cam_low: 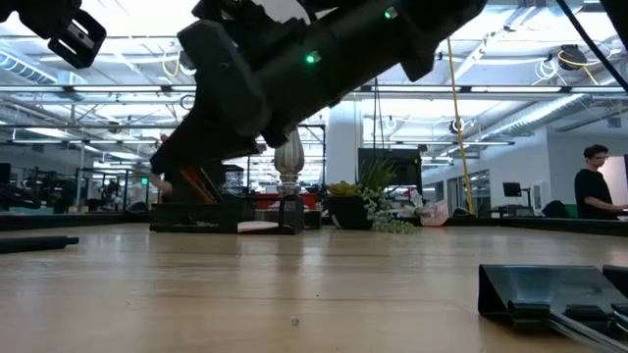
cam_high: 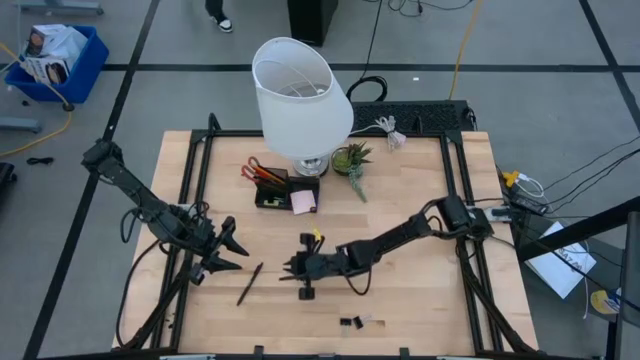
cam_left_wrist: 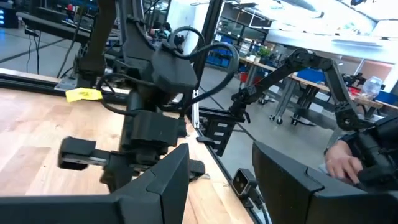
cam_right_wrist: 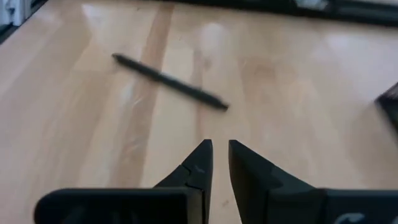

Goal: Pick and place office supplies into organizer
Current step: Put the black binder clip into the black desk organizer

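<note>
The job looks partly done. In the high view the organizer [cam_high: 272,192] sits on the table [cam_high: 420,300] just in front of the lamp [cam_high: 298,100], and it already holds the red-handled scissors [cam_high: 250,169] and what appear to be orange pencils [cam_high: 270,176] standing in its rear compartments, with the pink sticky-note pad [cam_high: 304,201] at its right end, in or right beside the last compartment; which one cannot be told. Several supplies are still loose on the wood: a black pen [cam_high: 250,283] lies well apart from the box toward the front left, and the tiny black clips [cam_high: 352,322] lie near the front edge. The right pincer [cam_high: 290,268] is low over the middle of the table, its tips aimed at the pen, which the right wrist view shows lying ahead of it [cam_right_wrist: 169,81]; there the two fingers [cam_right_wrist: 194,163] stand nearly together with only a thin slit between them and nothing gripped. The left pincer [cam_high: 238,255] hovers near the pen's other side, partly spread and empty, its fingers [cam_left_wrist: 158,180] visible apart in its own wrist view. By this reckoning, the pen and the clips are left to collect, and the pen seems the likely item in hand.
</note>
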### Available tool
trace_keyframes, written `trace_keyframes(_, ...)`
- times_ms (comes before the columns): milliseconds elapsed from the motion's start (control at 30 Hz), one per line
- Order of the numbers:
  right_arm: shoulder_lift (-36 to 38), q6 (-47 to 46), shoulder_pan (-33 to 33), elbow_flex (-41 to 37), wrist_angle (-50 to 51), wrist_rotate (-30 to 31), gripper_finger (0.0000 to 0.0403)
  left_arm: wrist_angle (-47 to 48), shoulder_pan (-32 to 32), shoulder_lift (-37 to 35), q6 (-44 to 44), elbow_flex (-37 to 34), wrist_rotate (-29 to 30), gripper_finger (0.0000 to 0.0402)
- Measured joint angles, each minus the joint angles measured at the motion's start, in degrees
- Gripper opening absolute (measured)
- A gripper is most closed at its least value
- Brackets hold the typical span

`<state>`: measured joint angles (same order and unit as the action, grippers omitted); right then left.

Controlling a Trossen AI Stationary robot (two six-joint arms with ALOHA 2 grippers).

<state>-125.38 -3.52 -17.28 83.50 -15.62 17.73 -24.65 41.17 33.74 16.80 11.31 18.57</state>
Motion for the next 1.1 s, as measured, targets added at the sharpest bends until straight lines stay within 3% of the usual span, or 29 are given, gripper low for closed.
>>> trace_keyframes(267,1.6,-7.7,-2.9,0.0,9.8,-7.6,0.0099,1.2,0.0,0.0,-0.2,0.0,3.7,0.0179)
trace_keyframes(433,2.8,-14.6,-6.1,0.0,16.4,-7.5,0.0158,5.3,0.0,0.0,0.4,0.0,8.6,0.0179)
trace_keyframes(567,4.8,-14.0,-10.2,0.0,18.0,-8.3,0.0185,7.3,0.0,0.2,3.4,0.0,11.5,0.0179)
trace_keyframes(900,12.2,-23.2,-16.4,0.0,36.7,-8.5,0.0166,7.4,-0.1,2.2,7.1,0.0,12.9,0.0179)
trace_keyframes(1100,11.9,-25.4,-17.8,-0.1,38.1,-5.7,0.0155,7.3,-0.2,3.8,7.7,0.0,13.5,0.0179)
